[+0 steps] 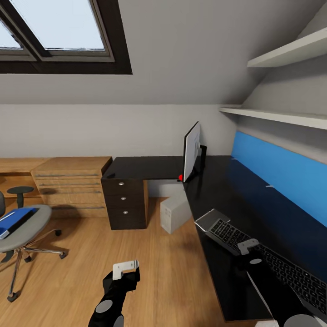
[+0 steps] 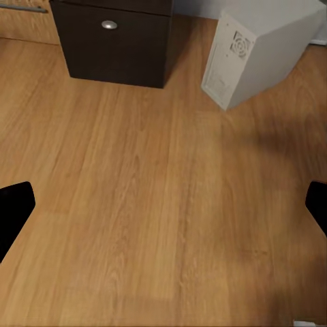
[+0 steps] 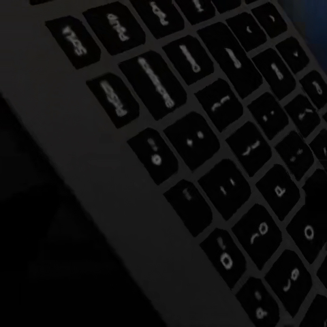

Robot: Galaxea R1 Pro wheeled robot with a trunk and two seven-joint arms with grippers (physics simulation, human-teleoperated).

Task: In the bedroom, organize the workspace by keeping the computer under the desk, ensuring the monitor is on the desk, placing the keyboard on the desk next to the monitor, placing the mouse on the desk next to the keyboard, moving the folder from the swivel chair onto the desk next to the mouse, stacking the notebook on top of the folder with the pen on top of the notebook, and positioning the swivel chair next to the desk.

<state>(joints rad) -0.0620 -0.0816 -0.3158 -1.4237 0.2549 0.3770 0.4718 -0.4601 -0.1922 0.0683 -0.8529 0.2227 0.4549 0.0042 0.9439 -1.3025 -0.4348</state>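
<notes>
The black keyboard [image 1: 268, 261] lies slanted over the near right part of the black desk [image 1: 213, 181]. My right gripper [image 1: 248, 247] is at its front edge and looks shut on it; keyboard keys [image 3: 204, 136] show very close in the right wrist view. The monitor [image 1: 192, 152] stands on the desk's corner, with a small red object [image 1: 180, 177] at its base. The white computer [image 1: 175, 211] [image 2: 262, 51] sits on the floor under the desk. At far left, the blue folder [image 1: 16, 220] rests on the swivel chair [image 1: 32, 229]. My left gripper [image 1: 125, 269] hangs open above the wooden floor [image 2: 157, 204].
A dark drawer unit [image 1: 125, 204] [image 2: 116, 41] stands under the desk's left wing, beside a light wooden dresser [image 1: 72, 186]. Two white shelves [image 1: 281, 116] and a blue wall panel [image 1: 281, 170] run along the right. A rounded armrest [image 1: 20, 190] stands on the chair.
</notes>
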